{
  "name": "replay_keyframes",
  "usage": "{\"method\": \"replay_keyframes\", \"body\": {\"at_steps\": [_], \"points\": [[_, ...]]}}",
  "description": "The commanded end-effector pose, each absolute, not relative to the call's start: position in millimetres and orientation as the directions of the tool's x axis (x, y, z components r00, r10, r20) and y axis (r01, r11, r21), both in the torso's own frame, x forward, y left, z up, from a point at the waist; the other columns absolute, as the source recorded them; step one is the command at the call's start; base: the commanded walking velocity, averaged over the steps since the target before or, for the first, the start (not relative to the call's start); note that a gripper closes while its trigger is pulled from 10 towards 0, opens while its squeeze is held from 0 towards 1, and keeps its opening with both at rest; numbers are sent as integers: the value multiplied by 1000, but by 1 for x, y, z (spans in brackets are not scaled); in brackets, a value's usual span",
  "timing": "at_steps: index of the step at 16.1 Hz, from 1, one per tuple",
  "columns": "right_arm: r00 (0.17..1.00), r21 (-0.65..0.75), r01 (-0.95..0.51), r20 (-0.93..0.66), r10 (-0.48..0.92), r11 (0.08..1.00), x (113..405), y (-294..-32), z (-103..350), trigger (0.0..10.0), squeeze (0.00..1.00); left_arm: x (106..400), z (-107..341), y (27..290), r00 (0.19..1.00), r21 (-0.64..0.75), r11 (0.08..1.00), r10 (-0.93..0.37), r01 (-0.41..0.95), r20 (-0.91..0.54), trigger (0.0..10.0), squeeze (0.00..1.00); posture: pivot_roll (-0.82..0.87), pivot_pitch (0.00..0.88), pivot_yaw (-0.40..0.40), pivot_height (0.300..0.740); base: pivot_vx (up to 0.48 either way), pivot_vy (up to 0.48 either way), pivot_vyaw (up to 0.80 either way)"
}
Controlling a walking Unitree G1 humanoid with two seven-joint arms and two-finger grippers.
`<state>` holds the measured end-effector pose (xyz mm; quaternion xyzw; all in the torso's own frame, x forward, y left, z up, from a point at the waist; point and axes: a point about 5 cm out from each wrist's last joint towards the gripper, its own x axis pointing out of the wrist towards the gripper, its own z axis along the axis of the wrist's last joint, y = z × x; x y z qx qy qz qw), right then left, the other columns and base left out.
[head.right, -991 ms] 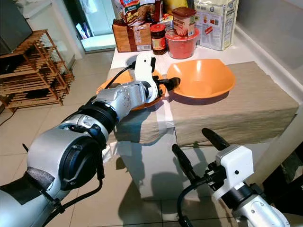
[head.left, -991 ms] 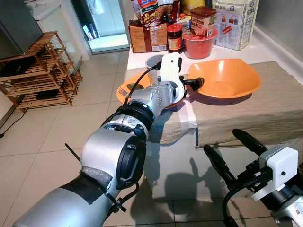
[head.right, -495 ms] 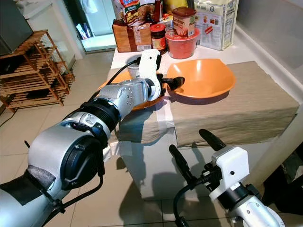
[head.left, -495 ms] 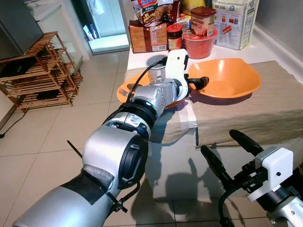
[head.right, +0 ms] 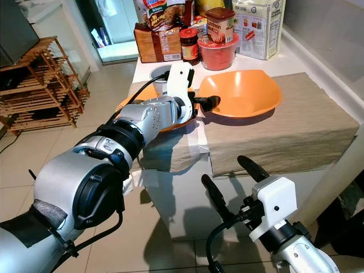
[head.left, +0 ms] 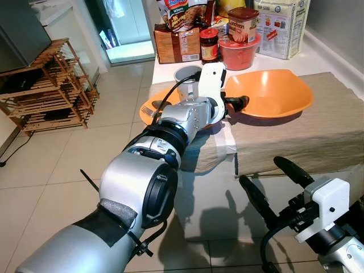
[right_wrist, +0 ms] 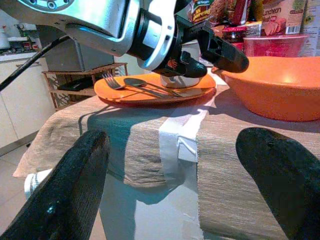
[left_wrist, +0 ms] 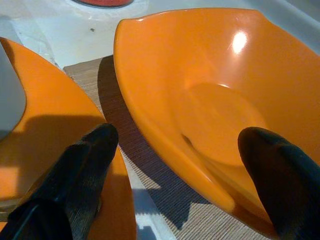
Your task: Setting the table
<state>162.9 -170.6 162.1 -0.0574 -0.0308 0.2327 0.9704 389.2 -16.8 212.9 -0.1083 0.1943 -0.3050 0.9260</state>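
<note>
the left gripper (left_wrist: 175, 165) is spread wide astride the near-left rim of the orange bowl (head.left: 273, 94), far on the table; closing off-centre, the bowl could be tipped or shoved.

Noted: orange bowl (left_wrist: 210, 100) glossy, smooth, plastic-looking. Table runner (head.left: 318, 128) coarse woven cloth, matt. Fork (right_wrist: 117, 82) shiny metal. My arm's shell (head.left: 142, 187) read brushed silver.
</note>
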Motion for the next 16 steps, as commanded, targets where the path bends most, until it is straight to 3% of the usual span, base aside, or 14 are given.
{"method": "replay_keyframes", "body": {"at_steps": [1,3,5,6,12,15,16], "points": [[890,-112,-451,17,456,885,162,-169,159,10000,0,384,203,-22,721,-335,786,-614,520,-321,10000,0,-244,47,185,740,0,0,0],[891,-111,-450,16,455,886,162,-169,158,10000,0,383,202,-25,711,-379,773,-625,508,-321,10000,0,-246,49,186,740,0,0,0],[891,-110,-450,15,454,886,162,-169,159,10000,0,382,200,-25,715,-381,779,-617,497,-329,1451,0,-248,49,187,740,0,0,0],[891,-109,-450,15,454,887,162,-169,159,10000,0,382,201,-25,714,-383,777,-619,499,-327,0,0,-248,51,187,740,0,0,0],[892,-106,-449,9,452,887,161,-169,157,10000,0,384,202,-23,729,-365,788,-607,497,-317,0,0,-246,54,187,740,0,0,0],[892,-105,-449,8,453,887,161,-169,156,10000,0,387,218,-26,729,-326,759,-642,563,-237,0,0,-242,50,185,740,0,0,0],[892,-105,-449,6,452,887,161,-169,155,10000,0,389,233,-29,733,-255,747,-659,614,-169,0,0,-240,46,184,740,0,0,0]]}}
